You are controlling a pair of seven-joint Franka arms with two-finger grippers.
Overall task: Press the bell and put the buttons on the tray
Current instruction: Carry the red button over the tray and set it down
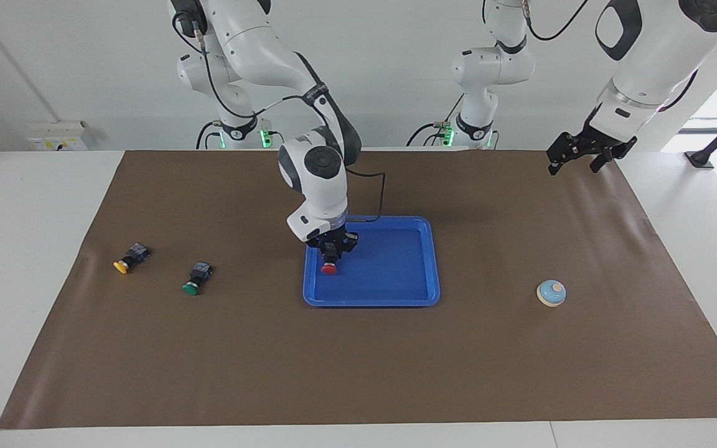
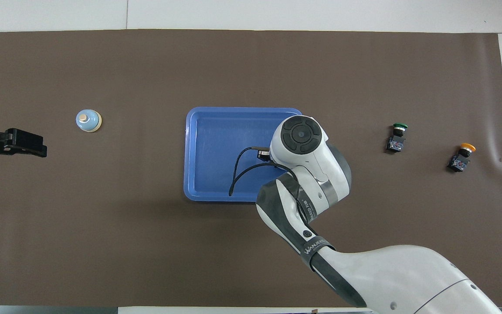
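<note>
Brown-covered worktop: right end effector pinches red button over tray; released high, it may tumble out. Left end effector waits open.

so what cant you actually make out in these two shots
- Overhead view: the red button and right tool are hidden under the right arm's wrist.
- Facing view: whether the red button touches the tray floor, too small.
- Overhead view: left tool, arm cut off by the edge.

Right arm band: lettering, not clearly legible
</note>
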